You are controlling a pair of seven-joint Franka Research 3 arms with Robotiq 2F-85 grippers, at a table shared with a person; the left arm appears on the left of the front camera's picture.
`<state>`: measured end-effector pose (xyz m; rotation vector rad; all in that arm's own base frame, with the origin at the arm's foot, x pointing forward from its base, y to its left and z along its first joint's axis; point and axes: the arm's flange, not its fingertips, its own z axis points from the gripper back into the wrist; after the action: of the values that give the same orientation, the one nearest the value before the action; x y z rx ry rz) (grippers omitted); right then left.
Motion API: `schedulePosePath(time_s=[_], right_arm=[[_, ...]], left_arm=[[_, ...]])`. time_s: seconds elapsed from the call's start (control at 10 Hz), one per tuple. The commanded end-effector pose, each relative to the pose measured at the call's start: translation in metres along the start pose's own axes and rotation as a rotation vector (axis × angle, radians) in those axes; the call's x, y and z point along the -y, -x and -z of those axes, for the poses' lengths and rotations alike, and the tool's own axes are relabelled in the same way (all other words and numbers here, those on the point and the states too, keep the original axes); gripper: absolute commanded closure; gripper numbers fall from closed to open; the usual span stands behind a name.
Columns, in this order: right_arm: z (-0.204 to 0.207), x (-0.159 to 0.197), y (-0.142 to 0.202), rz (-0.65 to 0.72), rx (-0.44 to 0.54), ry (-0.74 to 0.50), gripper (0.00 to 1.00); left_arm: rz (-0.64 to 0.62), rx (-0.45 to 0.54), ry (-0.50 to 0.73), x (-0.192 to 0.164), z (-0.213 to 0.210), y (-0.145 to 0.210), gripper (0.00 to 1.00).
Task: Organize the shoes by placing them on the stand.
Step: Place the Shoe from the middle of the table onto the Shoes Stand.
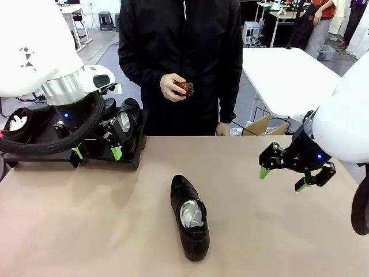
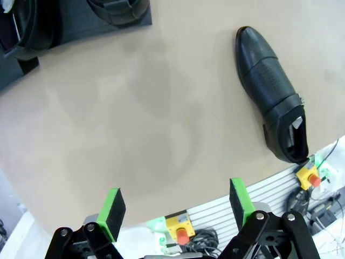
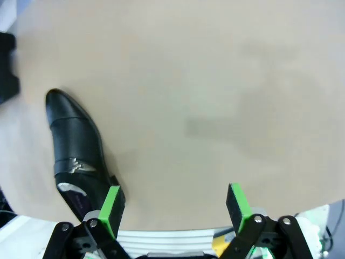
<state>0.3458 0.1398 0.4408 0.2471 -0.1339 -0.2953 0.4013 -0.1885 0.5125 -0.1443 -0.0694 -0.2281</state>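
Front view: my left claw [image 1: 97, 152] hangs released by the stand [image 1: 124, 154], right claw [image 1: 282, 179] released too, one shoe [image 1: 189, 216] lying mid-bench [image 1: 86, 219], others on stand.

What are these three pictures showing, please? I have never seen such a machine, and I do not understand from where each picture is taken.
They show two white robot arms at a tan table, with a person standing at the far side. The front view looks across the table. The left claw hangs open near the black stand, which holds shoes. The right claw is open too and holds nothing. One black shoe, stuffed with white paper, lies alone on the table. The person's hand holds a small brush. The other two pictures come from cameras on the wrists, looking down past each claw's green-padded fingers at the same shoe.
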Motion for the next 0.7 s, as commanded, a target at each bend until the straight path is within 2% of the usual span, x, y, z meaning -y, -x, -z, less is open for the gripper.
schedulePosePath(time_s=[0.0,0.1,0.3,0.5,0.6], right_arm=[[-0.004,-0.007,0.005,-0.020,0.010,-0.011,0.00],[-0.004,-0.007,0.005,-0.020,0.010,-0.011,0.00],[-0.004,-0.007,0.005,-0.020,0.010,-0.011,0.00],[-0.004,-0.007,0.005,-0.020,0.010,-0.011,0.00],[-0.004,-0.007,0.005,-0.020,0.010,-0.011,0.00]], left_arm=[[-0.069,0.008,-0.038,0.035,0.020,0.023,0.00],[-0.205,0.007,-0.010,0.065,0.032,0.043,0.00],[-0.378,0.010,0.037,0.098,0.048,0.064,0.00],[-0.438,-0.031,0.040,0.120,0.062,0.069,0.00],[-0.417,-0.060,0.029,0.131,0.076,0.072,0.00]])
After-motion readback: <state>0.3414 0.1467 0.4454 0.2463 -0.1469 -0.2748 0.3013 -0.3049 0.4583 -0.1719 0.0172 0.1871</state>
